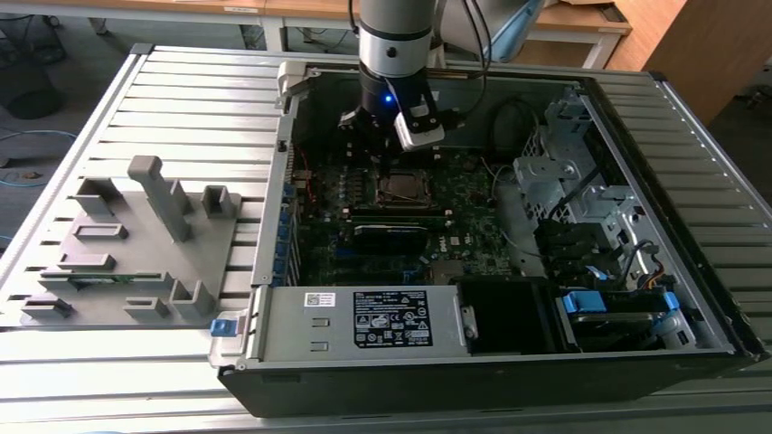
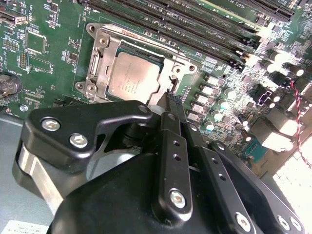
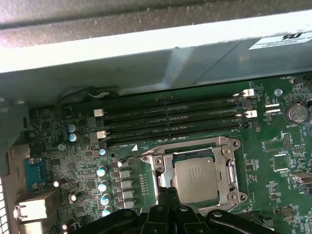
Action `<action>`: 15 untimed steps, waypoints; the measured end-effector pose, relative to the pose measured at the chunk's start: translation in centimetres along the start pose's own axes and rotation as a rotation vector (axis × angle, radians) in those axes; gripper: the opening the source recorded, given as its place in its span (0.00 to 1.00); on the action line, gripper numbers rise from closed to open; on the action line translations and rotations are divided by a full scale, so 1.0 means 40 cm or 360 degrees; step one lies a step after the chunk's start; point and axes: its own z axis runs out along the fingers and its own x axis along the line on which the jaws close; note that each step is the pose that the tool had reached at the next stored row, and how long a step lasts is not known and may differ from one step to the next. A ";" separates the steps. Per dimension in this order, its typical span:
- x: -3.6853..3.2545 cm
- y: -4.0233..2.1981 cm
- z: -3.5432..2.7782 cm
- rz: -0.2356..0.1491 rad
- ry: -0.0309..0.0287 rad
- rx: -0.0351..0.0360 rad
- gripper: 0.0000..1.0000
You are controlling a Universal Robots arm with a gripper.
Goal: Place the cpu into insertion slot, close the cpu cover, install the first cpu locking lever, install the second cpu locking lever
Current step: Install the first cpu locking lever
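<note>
The cpu lies flat in the insertion slot of the green motherboard; its dull silver top is seen in both wrist views. The cpu cover is down around it, the chip showing through the window of the cover. My gripper is shut, with nothing seen between its black fingers. Its tips sit at the socket's edge, beside the cover's rim. In the exterior view the gripper hangs straight down over the socket inside the open case.
Long black memory slots run beside the socket. The case wall stands close behind them. A power supply and a drive cage fill the case's other sides. A grey fixture block sits on the slatted table at the exterior view's left.
</note>
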 end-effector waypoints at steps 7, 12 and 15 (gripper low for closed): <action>0.000 0.000 0.000 0.0000 -0.00001 0.0000 0.11; 0.008 -0.001 0.000 0.0000 -0.00032 0.0000 0.11; 0.013 -0.002 0.000 0.0000 -0.00052 -0.0001 0.11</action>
